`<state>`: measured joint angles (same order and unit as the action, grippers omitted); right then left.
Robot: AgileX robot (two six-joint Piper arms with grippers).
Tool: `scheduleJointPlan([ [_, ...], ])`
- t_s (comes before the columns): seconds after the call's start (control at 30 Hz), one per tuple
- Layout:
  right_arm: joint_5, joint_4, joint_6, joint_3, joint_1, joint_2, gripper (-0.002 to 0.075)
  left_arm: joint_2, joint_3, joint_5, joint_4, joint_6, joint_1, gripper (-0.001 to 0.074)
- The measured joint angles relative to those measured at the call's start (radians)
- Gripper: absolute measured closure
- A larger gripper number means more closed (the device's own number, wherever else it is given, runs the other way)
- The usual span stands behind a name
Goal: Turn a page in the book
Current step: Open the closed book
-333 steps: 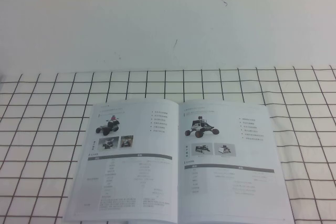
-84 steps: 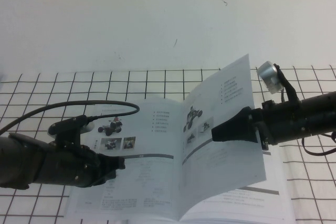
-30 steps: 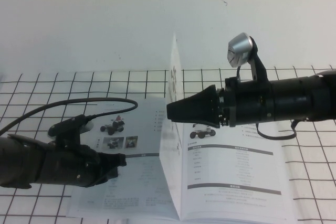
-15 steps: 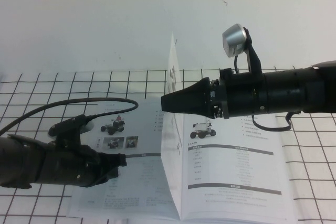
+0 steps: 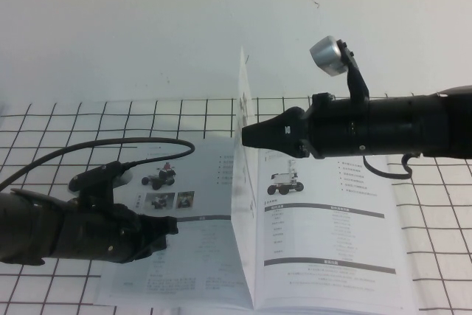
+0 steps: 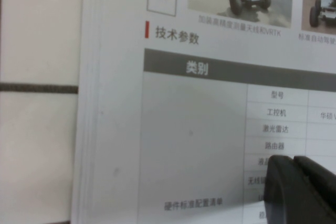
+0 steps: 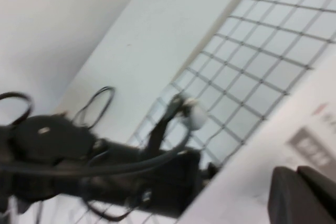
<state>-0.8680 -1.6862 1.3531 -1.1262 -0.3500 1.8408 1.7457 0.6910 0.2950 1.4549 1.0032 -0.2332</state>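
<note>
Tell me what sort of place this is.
Probably a lab test bench: a grid-patterned cloth against a bare white wall, a book on it, left claw pressing it, right claw at the upright page.

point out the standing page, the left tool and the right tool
page (image 5: 242, 182), high view, on the upright leaf's face near its middle
left tool (image 5: 168, 225), high view, on its tip resting on the book's left half
right tool (image 5: 247, 136), high view, on its tip beside the page

The page stands upright mid-book, left gripper seemingly resting left, right gripper beside its top.
</note>
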Motion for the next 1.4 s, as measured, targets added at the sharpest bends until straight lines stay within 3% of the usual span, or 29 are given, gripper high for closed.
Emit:
scheduleJointPlan([
  [0.27,0.129,-0.002,0.000,0.000,0.000,0.000,0.0726,0.000,0.000,0.000,0.006,0.002,0.000,0.0737],
  [0.87,0.079,-0.004,-0.008,0.000,-0.025,0.117,0.0727,-0.008,0.000,0.042,0.087,0.086,0.000,0.0737],
  [1.4,0.185,-0.012,0.031,0.000,-0.066,0.118,0.0727,-0.395,-0.002,-0.098,0.108,0.104,0.000,0.0737],
])
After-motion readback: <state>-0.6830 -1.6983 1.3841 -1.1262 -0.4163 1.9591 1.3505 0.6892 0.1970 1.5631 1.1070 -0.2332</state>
